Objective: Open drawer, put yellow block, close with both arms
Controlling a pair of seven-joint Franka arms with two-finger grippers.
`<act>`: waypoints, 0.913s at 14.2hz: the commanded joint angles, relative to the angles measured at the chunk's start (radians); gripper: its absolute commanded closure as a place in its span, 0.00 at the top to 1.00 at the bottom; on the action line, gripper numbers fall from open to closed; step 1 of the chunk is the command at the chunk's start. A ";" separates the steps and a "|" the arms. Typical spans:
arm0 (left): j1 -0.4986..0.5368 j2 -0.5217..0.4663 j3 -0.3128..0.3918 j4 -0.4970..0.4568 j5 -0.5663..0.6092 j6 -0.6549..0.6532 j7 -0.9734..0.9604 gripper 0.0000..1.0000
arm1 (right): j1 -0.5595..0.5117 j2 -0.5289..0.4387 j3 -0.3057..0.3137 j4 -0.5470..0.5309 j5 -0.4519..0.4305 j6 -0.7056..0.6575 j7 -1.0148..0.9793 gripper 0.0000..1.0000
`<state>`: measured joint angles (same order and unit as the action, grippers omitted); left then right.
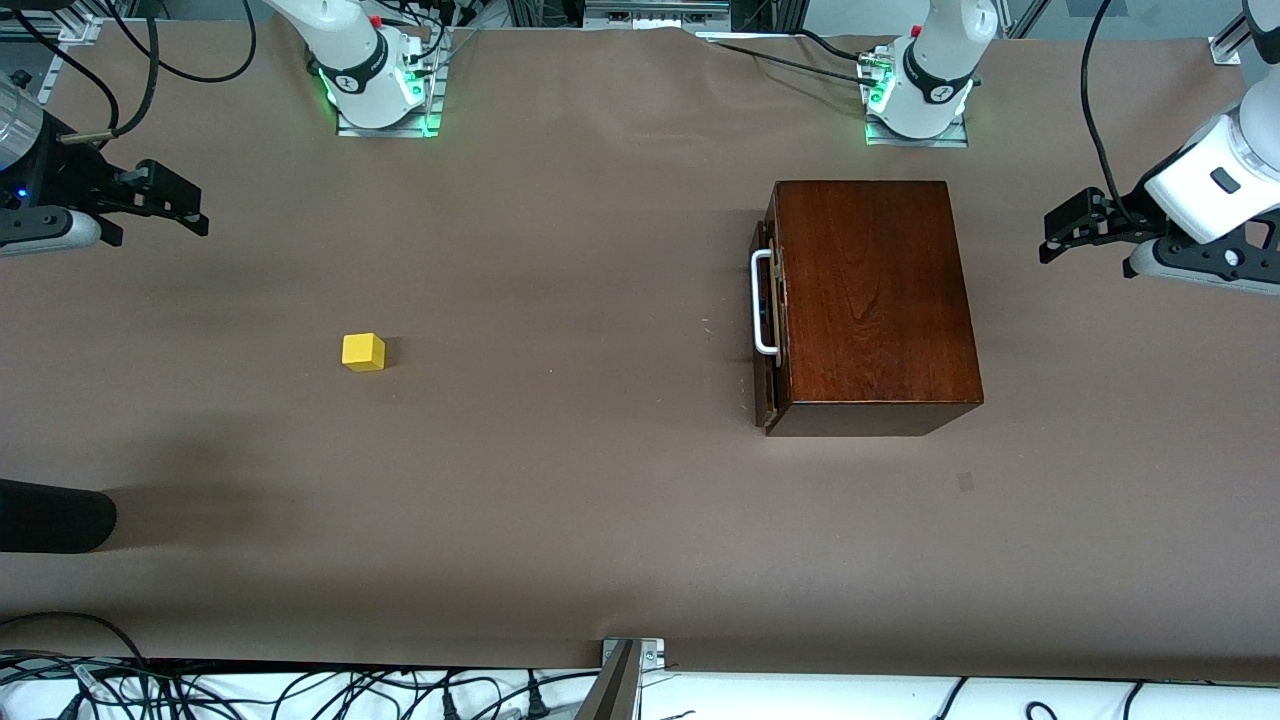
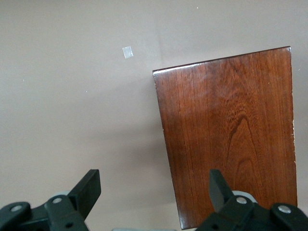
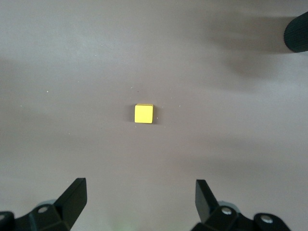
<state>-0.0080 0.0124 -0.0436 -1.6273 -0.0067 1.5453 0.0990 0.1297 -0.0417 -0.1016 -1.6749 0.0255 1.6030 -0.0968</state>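
Note:
The reddish-brown wooden box stands toward the left arm's end of the table; its top also shows in the left wrist view. Its drawer is shut, with the white U-shaped handle facing the right arm's end. The yellow block lies on the table toward the right arm's end and also shows in the right wrist view. My left gripper is open and empty, up in the air beside the box. My right gripper is open and empty, up over the table near the block.
The brown table cover spans the view. A black rounded object juts in at the edge of the right arm's end, nearer the camera than the block. A metal bracket sits at the table's front edge, with cables below.

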 commanded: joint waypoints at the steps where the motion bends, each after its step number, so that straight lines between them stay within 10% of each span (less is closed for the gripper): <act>1: -0.012 0.020 -0.034 0.035 0.001 -0.051 0.001 1.00 | -0.005 -0.004 0.000 0.000 0.016 -0.003 -0.017 1.00; 9: -0.032 0.130 -0.341 0.043 0.060 0.005 -0.397 1.00 | -0.005 -0.004 0.000 0.000 0.016 -0.005 -0.017 1.00; 13: -0.154 0.225 -0.361 0.038 0.131 0.102 -0.643 1.00 | -0.004 -0.004 0.000 0.000 0.016 -0.005 -0.017 1.00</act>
<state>-0.1088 0.1792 -0.4020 -1.6246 0.0568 1.6263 -0.4402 0.1295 -0.0417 -0.1023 -1.6750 0.0255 1.6029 -0.0969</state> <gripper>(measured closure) 0.000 0.000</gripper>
